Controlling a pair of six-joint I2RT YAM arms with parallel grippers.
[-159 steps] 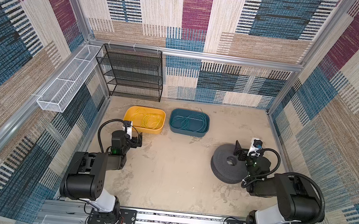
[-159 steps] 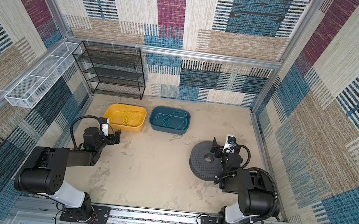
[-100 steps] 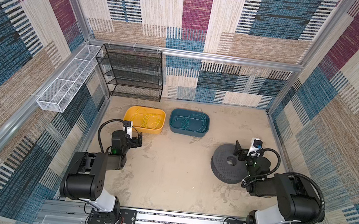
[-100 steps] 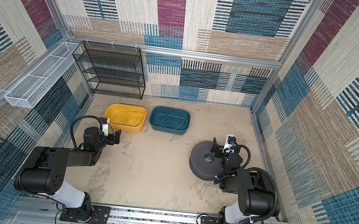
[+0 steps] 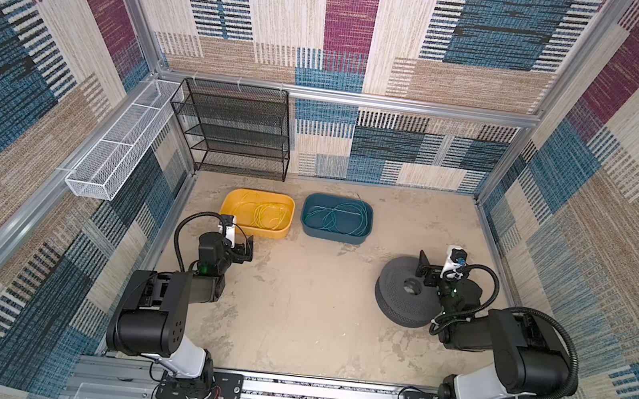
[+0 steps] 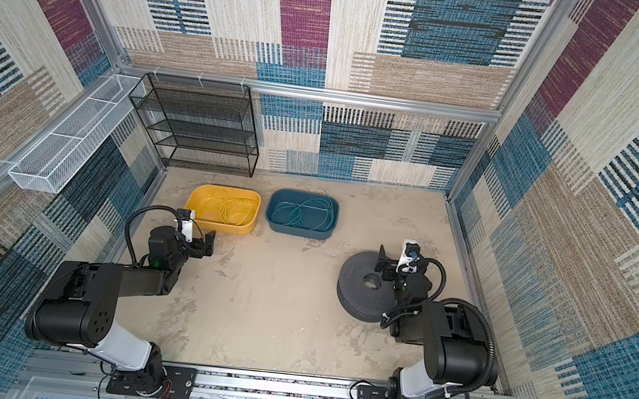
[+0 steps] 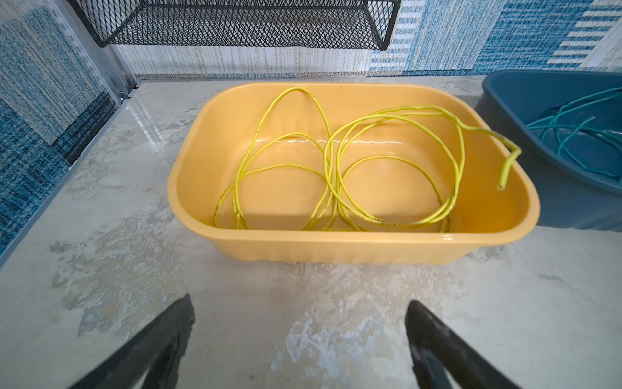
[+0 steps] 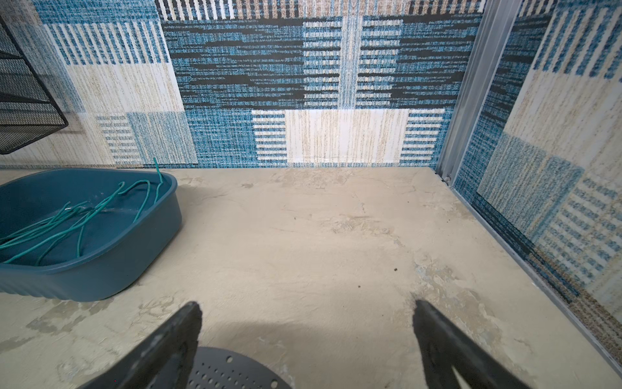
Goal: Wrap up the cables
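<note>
Gaping empty, left pincer (image 7: 300,303) and right pincer (image 8: 307,304) hover; thin cables (image 7: 331,168) loop in glossy rounded tubs (image 7: 353,250).

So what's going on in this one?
Nothing is being handled yet. The yellow cable lies in loose loops in the yellow tub, the teal cable in the blue tub. The left gripper is open, facing the yellow tub from just short of it; the right gripper, also open and empty, is over the far edge of the dark perforated disc.
</note>
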